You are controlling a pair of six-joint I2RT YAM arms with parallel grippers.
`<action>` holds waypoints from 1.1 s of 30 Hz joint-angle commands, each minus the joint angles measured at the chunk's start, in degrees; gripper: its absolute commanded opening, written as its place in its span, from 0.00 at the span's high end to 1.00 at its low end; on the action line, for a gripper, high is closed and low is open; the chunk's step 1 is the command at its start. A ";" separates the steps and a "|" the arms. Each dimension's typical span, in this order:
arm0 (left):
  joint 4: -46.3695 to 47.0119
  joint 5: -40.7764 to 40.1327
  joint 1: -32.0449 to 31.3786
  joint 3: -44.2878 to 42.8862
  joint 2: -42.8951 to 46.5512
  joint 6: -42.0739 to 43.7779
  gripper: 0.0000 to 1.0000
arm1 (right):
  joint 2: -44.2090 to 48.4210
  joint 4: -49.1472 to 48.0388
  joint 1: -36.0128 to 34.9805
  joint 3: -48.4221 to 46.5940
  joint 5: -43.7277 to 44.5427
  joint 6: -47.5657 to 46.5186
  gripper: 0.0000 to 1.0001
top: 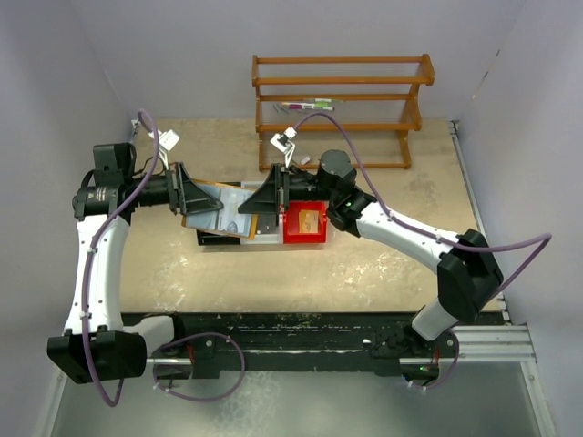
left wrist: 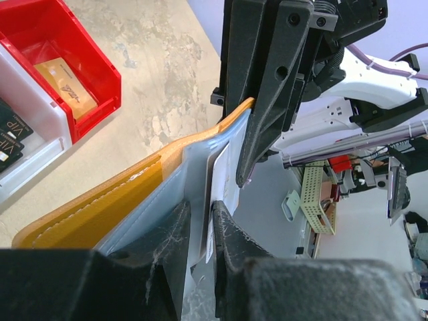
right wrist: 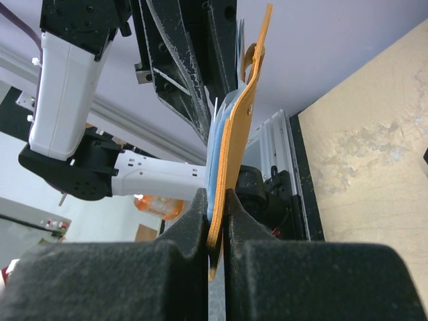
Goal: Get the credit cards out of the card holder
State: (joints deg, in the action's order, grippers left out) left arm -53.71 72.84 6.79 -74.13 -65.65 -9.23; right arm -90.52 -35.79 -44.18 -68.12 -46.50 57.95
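Bright even light; soft shadows

Robot lab bench, plain pale walls (top: 55, 73) boxing a scuffed table (top: 301, 273), cabled arms (top: 96, 264) on a metal rail (top: 492, 341)

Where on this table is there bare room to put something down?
Bare tabletop lies between the red bin and the black base rail, and left of the rack. It is crowded around the held wallet.

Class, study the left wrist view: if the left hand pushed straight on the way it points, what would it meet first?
The card holder, whose pocket and pale card sit between the fingers of the left hand. Past that, probably the right hand clamping its far edge; depth is unclear.
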 commanded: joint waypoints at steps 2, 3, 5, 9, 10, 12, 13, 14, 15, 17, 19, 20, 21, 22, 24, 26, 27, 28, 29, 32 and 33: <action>0.53 3.69 -0.37 -0.29 -0.41 0.10 0.78 | -0.31 -7.18 -0.73 -1.65 -0.60 1.47 1.00; 0.54 3.71 -0.36 -0.27 -0.44 0.05 0.78 | -0.42 -7.15 -0.73 -1.60 -0.47 1.41 1.00; 0.79 3.75 -0.37 -0.13 -0.42 -0.22 0.79 | -0.61 -7.35 -0.73 -1.58 -0.50 1.41 1.00; 0.58 2.54 -0.37 -0.81 -0.69 -0.14 0.90 | -0.32 -10.01 -0.59 -0.60 -2.01 2.89 1.00; 0.03 2.15 -0.37 -1.36 -0.77 0.36 0.91 | -0.09 -10.12 -0.37 -0.30 -2.23 2.92 1.00; -1.41 1.84 -0.37 -2.37 -1.32 1.60 0.93 | 0.56 -10.56 0.23 0.58 -2.53 2.91 1.00; -2.39 1.67 -0.37 -2.95 -1.52 2.35 0.95 | 0.91 -11.03 0.68 1.22 -2.62 3.21 1.00; -2.93 1.59 -0.33 -3.43 -1.76 2.64 0.95 | 1.10 -12.18 1.02 1.93 -2.80 3.93 1.00; -3.21 1.53 -0.37 -3.68 -1.93 2.72 0.96 | 1.25 -13.31 1.31 2.64 -3.03 4.72 1.00; -3.32 2.32 -0.37 -3.76 -2.11 2.54 0.96 | 1.19 -15.52 1.76 3.51 -3.38 6.04 1.00; -2.95 3.07 -0.37 -3.44 -2.04 2.10 0.96 | 1.02 -16.83 1.82 3.98 -3.55 6.75 1.00; -2.79 3.05 -0.37 -3.41 -1.99 1.99 0.97 | 0.90 -17.16 1.82 4.04 -3.64 6.86 1.00; -2.69 2.83 -0.37 -3.39 -1.94 1.87 0.97 | 0.80 -17.65 1.81 4.09 -3.82 7.01 1.00; -2.63 2.57 -0.37 -3.39 -1.90 1.93 0.97 | 0.71 -18.13 1.75 4.19 -3.93 7.30 1.00; -2.66 2.26 -0.33 -3.10 -1.82 2.06 0.94 | 0.62 -18.41 1.78 4.01 -3.49 7.35 1.00; -1.48 2.26 -0.37 -2.35 -1.56 1.14 0.73 | 0.33 -19.15 1.79 3.52 -2.61 7.46 1.00; -0.47 2.04 -0.37 -1.73 -1.31 0.44 0.64 | -0.11 -19.71 1.54 3.19 -2.69 7.82 1.00; 0.31 1.75 -0.37 -1.13 -1.15 -0.02 0.59 | -0.52 -20.43 1.35 2.84 -2.84 8.38 1.00; 0.82 1.67 -0.37 -0.70 -1.03 -0.38 0.56 | -0.95 -20.85 1.18 2.48 -2.89 8.78 1.00; 0.76 2.92 -0.37 -0.52 -0.97 -0.46 0.52 | -1.70 -21.21 1.11 2.03 -2.75 9.26 1.00; 0.65 3.00 -0.37 -0.59 -0.77 -0.28 0.52 | -1.80 -21.17 1.07 2.02 -2.55 9.25 1.00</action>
State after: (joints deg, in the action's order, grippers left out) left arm -55.13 74.19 6.68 -75.09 -67.46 -9.52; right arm -92.49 -50.19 -42.46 -63.42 -49.01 65.47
